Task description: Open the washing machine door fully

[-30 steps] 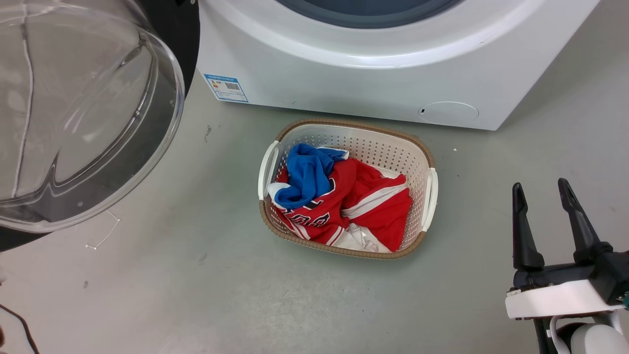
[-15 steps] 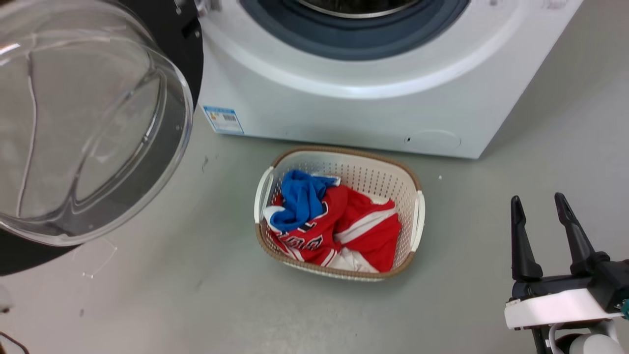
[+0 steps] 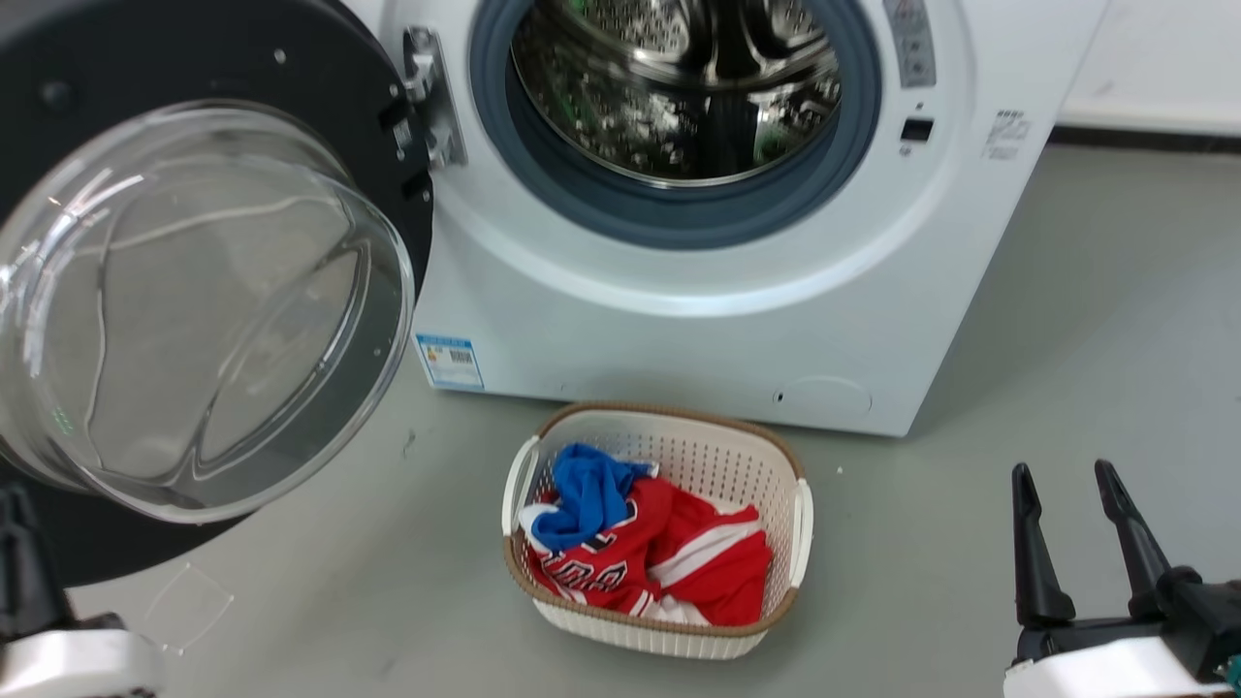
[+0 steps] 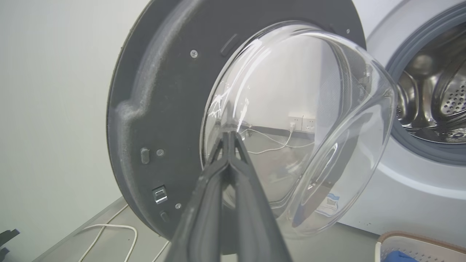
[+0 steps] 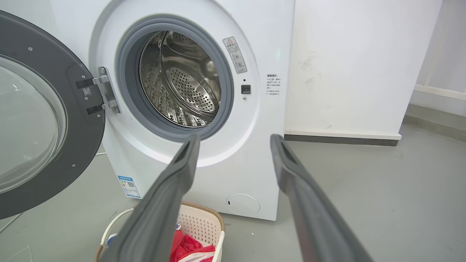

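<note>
The washing machine [image 3: 679, 330] is a white front-loader with a bare steel drum [image 3: 679, 87] inside a grey gasket. Its door [image 3: 194, 58], a black disc with a bulging clear glass bowl [image 3: 204, 320], stands swung out to the left on a metal hinge [image 3: 427, 97]. In the left wrist view my left gripper [image 4: 228, 135] is shut on nothing, its tips pointing at the bowl's rim on the door [image 4: 156, 109]; whether they touch is unclear. My right gripper [image 3: 1063, 475] is open low on the right, apart from the machine [image 5: 262, 54], also seen as the right gripper [image 5: 235, 140].
A white laundry basket [image 3: 669, 412] with red, blue and white clothes sits on the grey floor right in front of the machine. A white cable [image 4: 109, 227] lies on the floor behind the door. A white wall [image 5: 356, 65] stands right of the machine.
The head camera has tilted up, so the drum, hinge and most of the door now show. A dark finger of my left gripper has come into the lower left corner. The right gripper stays open.
</note>
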Robot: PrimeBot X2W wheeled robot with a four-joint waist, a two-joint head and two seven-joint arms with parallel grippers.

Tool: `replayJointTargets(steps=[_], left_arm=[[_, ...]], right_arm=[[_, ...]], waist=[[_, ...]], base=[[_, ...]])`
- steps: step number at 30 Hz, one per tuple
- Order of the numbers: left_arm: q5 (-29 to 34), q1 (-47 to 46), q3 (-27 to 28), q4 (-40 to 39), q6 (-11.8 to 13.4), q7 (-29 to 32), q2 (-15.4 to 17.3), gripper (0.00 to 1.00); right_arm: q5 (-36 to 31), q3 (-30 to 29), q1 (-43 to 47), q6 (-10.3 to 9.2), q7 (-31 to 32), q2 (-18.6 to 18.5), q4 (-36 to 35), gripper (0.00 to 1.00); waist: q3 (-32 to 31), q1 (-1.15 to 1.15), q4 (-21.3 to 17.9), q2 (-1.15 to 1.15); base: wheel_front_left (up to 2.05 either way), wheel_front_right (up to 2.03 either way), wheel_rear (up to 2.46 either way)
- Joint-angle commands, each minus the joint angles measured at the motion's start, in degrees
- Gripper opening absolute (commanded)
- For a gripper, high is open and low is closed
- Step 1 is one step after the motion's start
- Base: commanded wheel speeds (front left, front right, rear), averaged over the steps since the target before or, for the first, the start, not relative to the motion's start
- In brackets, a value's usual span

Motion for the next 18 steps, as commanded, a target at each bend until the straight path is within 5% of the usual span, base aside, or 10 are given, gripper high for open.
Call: replayJointTargets(steps=[1,18], left_arm=[[0.54,1.54,-1.20,-1.37,-0.11,-0.05,-0.52,0.00],[-0.42,8.32,-16.57,-8.98,-0.54,-0.05,-3.90,0.00]], right_arm=[[0.13,-0.12,0.83,-0.01,-0.12,0.08,-0.23,1.00],[0.76,-0.34,4.06,-0.01,-0.12,0.09,-1.72,1.00]], waist=[[-1.99,0.00,-0.59,0.00],[-4.07,0.00,-4.48,0.00]], base=[[0.00,0.00,0.00],[0.00,0.00,0.00]])
